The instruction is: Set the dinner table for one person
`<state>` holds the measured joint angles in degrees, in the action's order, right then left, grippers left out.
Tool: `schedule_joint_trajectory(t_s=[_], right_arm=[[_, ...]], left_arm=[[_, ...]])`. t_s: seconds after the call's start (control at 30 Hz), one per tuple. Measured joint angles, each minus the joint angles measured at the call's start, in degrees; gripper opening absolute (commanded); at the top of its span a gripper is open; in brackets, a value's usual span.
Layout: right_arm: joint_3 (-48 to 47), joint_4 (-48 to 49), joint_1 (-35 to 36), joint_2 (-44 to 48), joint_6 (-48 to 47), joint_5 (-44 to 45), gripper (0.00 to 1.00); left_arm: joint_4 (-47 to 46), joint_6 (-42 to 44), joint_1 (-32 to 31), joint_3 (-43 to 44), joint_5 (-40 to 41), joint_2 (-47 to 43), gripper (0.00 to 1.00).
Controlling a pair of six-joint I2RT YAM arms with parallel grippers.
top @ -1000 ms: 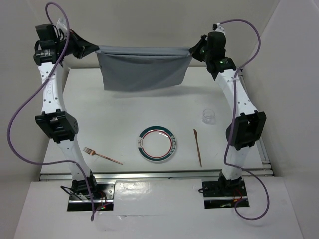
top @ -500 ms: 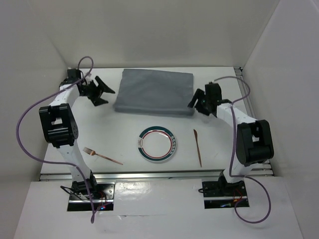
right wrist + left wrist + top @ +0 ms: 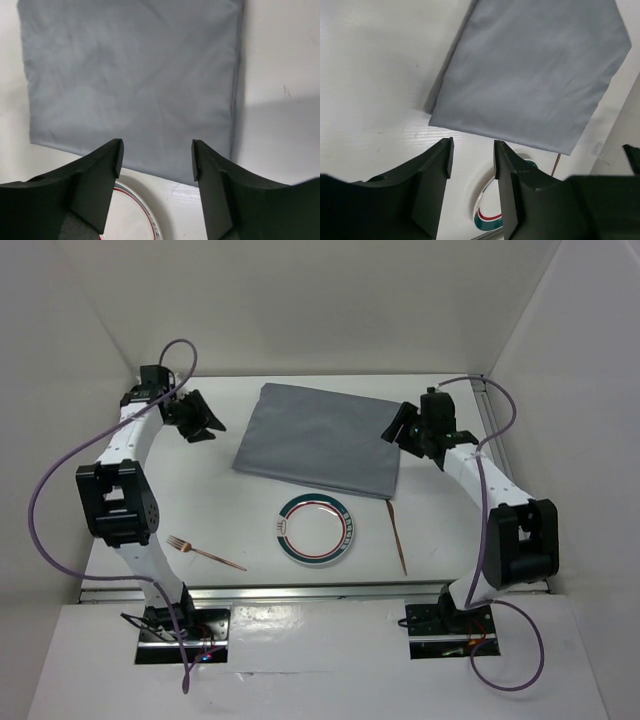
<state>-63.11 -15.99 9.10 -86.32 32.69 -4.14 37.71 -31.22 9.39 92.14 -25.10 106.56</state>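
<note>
Cloth (image 3: 318, 445) lies flat at the far middle of the table (image 3: 200, 500), slightly skewed. It's probably meant as the placemat, so it has to go down first. Nothing holds it.

Left gripper (image 3: 203, 422) sits off the cloth's left edge toward the far-left corner, jaws apart and empty (wrist view shows bare table and plate rim between the fingers). Right gripper (image 3: 393, 430) is over the cloth's right edge, jaws wide apart and also empty. One arm at each side fits a two-handed spread of the cloth.

Plate (image 3: 315, 530) sits near the middle of the near edge, just off the cloth's near edge and not on it. Fork (image 3: 205, 552) is toward the near-left, well apart from the plate. Knife (image 3: 398, 535) is just right of the plate, with its far tip at the cloth's near-right corner — can't tell if it's covered.

Judgement: the cloth step doesn't look done yet — plate and cutlery still need to go onto it. The skew may need straightening.
</note>
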Motion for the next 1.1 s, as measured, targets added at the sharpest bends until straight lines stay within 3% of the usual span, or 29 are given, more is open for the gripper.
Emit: schedule_joint_trajectory(t_s=[0.1,0.23,0.37,0.53,0.67,0.7,0.73,0.77,0.83,1.1], right_arm=[[-3.26,0.13,0.00,-2.23,-0.42,-1.33,0.66],[-4.66,-0.15,0.00,-4.61,-0.96,-2.62,0.66],[-4.72,-1.01,0.02,-4.79,-1.33,-3.06,0.67],[-4.72,-2.84,0.02,-4.50,-1.97,-3.17,0.68],[-4.72,-3.78,0.02,-3.10,-2.27,-3.17,0.70],[-4.72,-4.02,0.02,-2.67,-2.34,-3.15,0.70],[-4.72,-4.31,0.02,-2.21,-2.36,-3.10,0.70],[-4.72,-4.55,0.02,-1.81,-2.36,-2.99,0.70],[-4.72,-5.11,0.02,-0.98,-2.36,-2.71,0.70],[-4.72,-7.45,0.02,1.18,-2.60,-2.14,0.70]], left_arm=[[0.33,1.14,-2.93,1.88,0.70,2.95,0.71],[1.01,1.53,-6.40,4.22,2.32,10.84,0.77],[3.58,2.43,-8.94,7.23,8.26,17.79,0.78],[4.85,2.58,-10.38,7.91,14.01,19.06,0.77],[4.26,2.32,-10.34,7.78,15.80,19.06,0.63],[3.45,2.36,-10.34,7.19,15.80,19.06,0.54],[3.04,2.19,-10.32,6.64,15.80,19.06,0.31],[2.69,1.70,-10.25,6.05,15.58,19.06,0.18],[1.86,1.42,-10.08,4.94,15.13,19.04,0.00],[-2.03,-0.87,-9.49,-4.74,15.32,12.96,0.00]])
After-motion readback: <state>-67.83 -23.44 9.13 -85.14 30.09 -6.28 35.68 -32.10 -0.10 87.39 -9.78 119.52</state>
